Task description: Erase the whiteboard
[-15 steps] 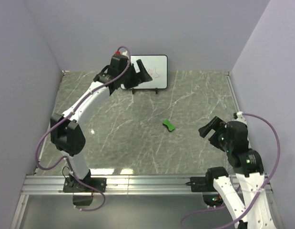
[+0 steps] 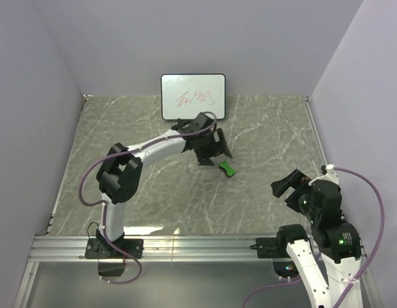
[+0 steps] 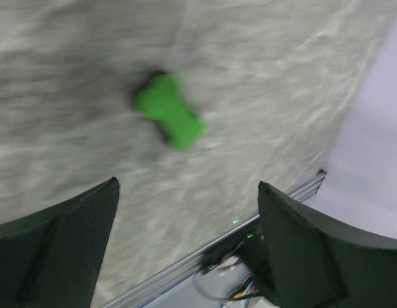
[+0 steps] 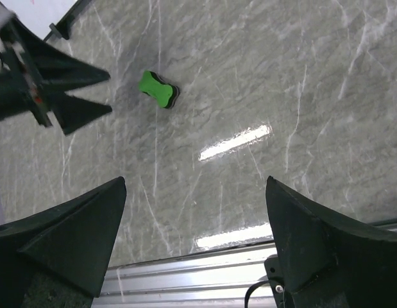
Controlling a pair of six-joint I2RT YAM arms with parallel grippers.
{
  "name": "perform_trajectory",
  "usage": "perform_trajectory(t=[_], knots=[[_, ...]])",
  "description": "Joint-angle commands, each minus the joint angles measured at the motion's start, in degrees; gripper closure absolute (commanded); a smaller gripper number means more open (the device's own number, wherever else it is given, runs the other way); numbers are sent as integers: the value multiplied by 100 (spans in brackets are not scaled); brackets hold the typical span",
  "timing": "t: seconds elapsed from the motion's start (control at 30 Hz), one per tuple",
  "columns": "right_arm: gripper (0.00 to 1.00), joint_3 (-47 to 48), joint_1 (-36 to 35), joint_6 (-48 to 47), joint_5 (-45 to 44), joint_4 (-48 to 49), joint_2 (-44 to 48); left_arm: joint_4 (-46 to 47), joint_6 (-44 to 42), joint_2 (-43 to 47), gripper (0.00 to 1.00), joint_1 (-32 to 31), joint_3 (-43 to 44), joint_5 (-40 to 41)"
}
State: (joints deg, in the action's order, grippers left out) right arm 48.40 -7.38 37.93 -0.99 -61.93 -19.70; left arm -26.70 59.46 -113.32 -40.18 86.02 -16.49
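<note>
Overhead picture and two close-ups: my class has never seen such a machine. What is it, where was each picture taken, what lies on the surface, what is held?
These are two white robot arms bolted at the near edge of a grey marble-patterned table. The overhead view looks down from above and behind them. The other two come from cameras on the wrists, each showing its own dark jaws at the bottom. The left arm reaches toward a small green bow-tie-shaped eraser lying on the table; its jaws are open near it, not touching. The right arm sits back near its base, jaws open. A small white rectangular whiteboard with red scribbles stands by the far wall. Nothing is held.
</note>
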Motion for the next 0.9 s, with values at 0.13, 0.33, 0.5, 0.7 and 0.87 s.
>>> perform_trajectory(t=[0.13, 0.33, 0.5, 0.7, 0.87], knots=[[4, 125, -36, 21, -173, -223, -42, -1917, 751, -796, 18, -1184, 1944, 1964], [5, 143, -36, 30, -68, -267, -113, -3007, 1006, -1649, 35, -1229, 3280, 2562], [5, 126, -36, 30, -138, -267, -25, -2885, 1032, -1588, 40, -1220, 3114, 2826], [5, 169, -44, -23, -129, -258, -121, -2851, 874, -1948, 41, -1150, 3343, 2775], [5, 134, -36, -67, -94, -214, -183, -2587, 673, -2124, 40, -1141, 3395, 2643]])
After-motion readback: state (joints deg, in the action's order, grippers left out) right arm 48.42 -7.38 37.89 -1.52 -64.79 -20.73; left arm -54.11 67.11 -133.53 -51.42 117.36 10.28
